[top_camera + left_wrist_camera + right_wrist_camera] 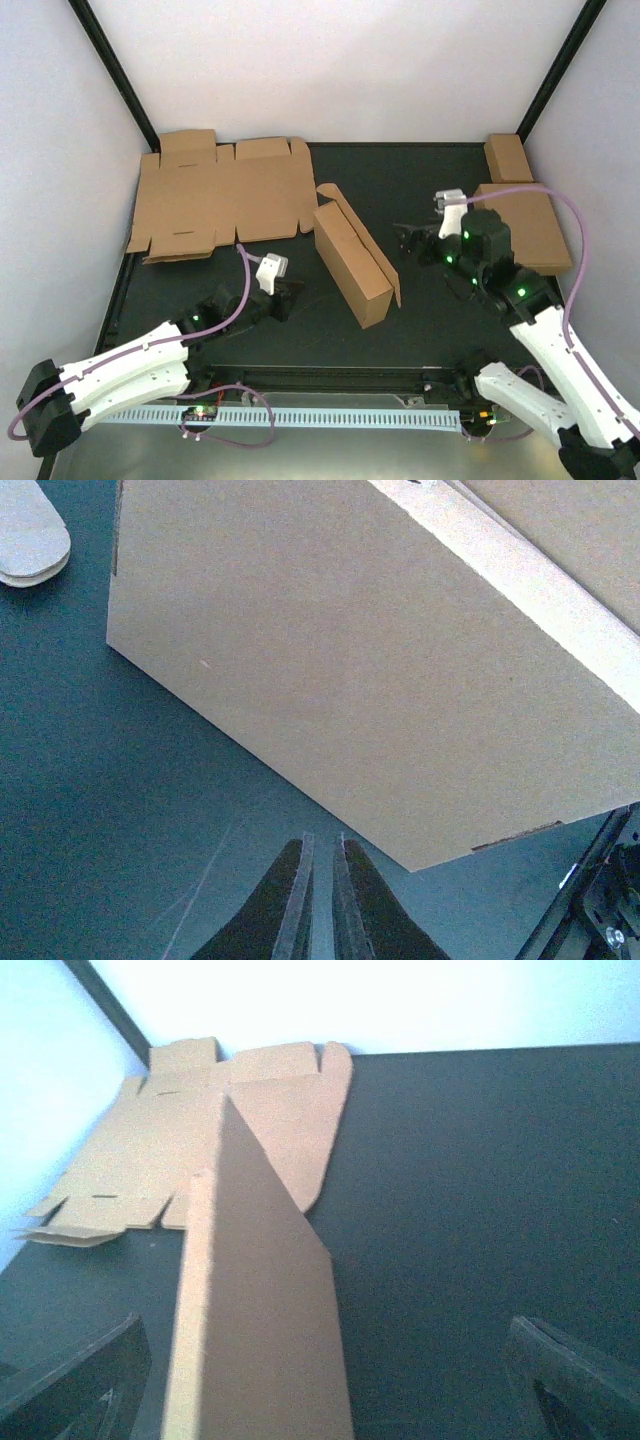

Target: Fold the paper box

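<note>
The paper box [352, 262] is standing on edge in the middle of the dark table [430, 320]. In the top view it is running diagonally from upper centre down toward lower centre. It is partly folded: a long narrow upper face is showing, a loose flap is hanging along its right side, and a curled tab is sticking up at its upper end.

The left gripper [290, 293] is sitting low at centre left of the top view, pointing at the box's broad side face. Its fingers [290, 900] are pressed almost together with nothing between them. In the left wrist view they are ending just short of the box's lower corner, with a strip of bare table between them and the cardboard.

The right gripper [408, 242] is hovering right of the box in the top view, apart from it, with its jaws spread wide and holding nothing. In its wrist view the two fingers [70, 1380] are sitting at the lower corners of the frame, and the box's narrow end is rising between them.

A flat die-cut sheet [215, 195] is lying at the upper left of the top view, against the back wall. At the right, a closed cardboard [535, 225] box is lying near the side wall, with a small oblong box [508, 157] just above it.
</note>
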You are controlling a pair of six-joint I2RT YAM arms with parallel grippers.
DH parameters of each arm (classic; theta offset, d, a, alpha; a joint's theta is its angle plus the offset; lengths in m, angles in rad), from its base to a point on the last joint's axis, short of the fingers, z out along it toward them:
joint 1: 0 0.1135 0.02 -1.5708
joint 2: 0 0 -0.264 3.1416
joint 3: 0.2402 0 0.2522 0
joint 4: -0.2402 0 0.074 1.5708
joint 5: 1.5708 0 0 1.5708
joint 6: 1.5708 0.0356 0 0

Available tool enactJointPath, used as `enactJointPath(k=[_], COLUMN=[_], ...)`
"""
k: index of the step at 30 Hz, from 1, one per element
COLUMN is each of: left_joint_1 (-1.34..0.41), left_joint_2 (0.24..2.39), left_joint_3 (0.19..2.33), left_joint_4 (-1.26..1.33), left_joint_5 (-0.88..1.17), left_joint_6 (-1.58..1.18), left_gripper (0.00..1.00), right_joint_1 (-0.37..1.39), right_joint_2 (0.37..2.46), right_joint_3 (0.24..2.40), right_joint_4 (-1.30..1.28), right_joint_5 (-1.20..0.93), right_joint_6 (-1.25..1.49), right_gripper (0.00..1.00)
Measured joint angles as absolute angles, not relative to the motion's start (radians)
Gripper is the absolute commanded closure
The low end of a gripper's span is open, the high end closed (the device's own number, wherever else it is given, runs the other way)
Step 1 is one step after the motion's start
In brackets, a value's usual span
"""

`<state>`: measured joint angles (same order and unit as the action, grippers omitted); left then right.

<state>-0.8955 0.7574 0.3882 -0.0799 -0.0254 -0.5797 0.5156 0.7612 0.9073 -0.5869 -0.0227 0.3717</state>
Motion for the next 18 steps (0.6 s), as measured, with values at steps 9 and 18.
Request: enactJointPath(k=[9, 18], left_joint_1=[-0.89, -0.879], left_joint_2=[0.754, 0.781], left_joint_3=[0.379, 0.375], left_joint_4=[-0.07, -0.056], left_joint_5=[-0.014, 0.004], left_joint_6=[-0.58, -0.579], left_gripper=[0.91, 0.9], right_joint_1=[0.719, 0.85], right_joint_2=[1.018, 1.08], right_joint_3=[1.233, 1.264], right_joint_4=[-0.822, -0.973], right_joint_5=[0.01, 0.101], right_joint_6=[0.348, 0.397], right_gripper=[0.0, 0.0])
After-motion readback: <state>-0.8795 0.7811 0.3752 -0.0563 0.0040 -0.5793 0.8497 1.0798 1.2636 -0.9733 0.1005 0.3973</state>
